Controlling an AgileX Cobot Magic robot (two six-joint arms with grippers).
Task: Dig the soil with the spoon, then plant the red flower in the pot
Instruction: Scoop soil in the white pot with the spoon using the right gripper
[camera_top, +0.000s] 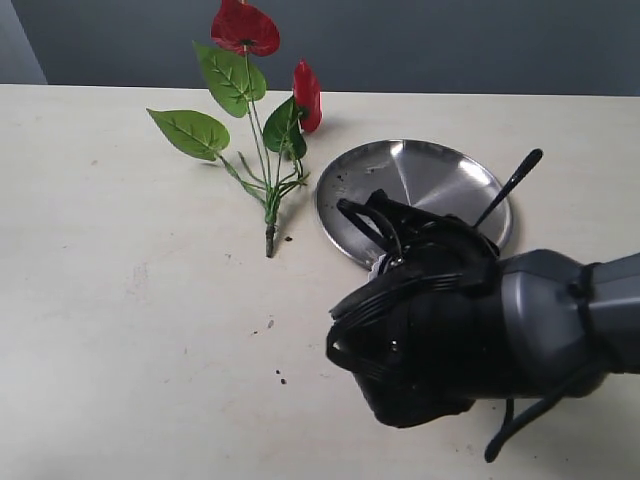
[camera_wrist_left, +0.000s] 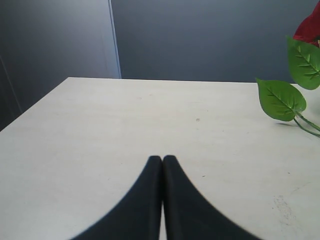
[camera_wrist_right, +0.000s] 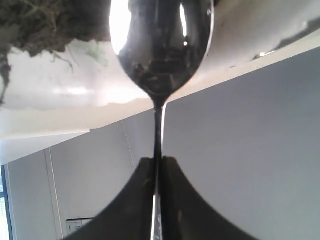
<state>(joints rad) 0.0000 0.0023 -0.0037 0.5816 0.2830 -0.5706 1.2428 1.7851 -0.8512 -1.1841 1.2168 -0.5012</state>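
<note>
You have open table (camera_top: 120, 300) left of the red flower (camera_top: 285, 125); the right arm (camera_top: 480, 340) covers the steel plate (camera_top: 420, 180) near rim

The pale cream table (camera_top: 120, 300) carried the red flower (camera_top: 284, 126), which lay toward 11 o'clock with its stem end pointing to 6 o'clock. A round steel plate (camera_top: 430, 180) sat flat at 1 o'clock, near the sprig. A few dark soil crumbs (camera_top: 281, 378) dotted the top at 6 o'clock of the stem end.
</note>
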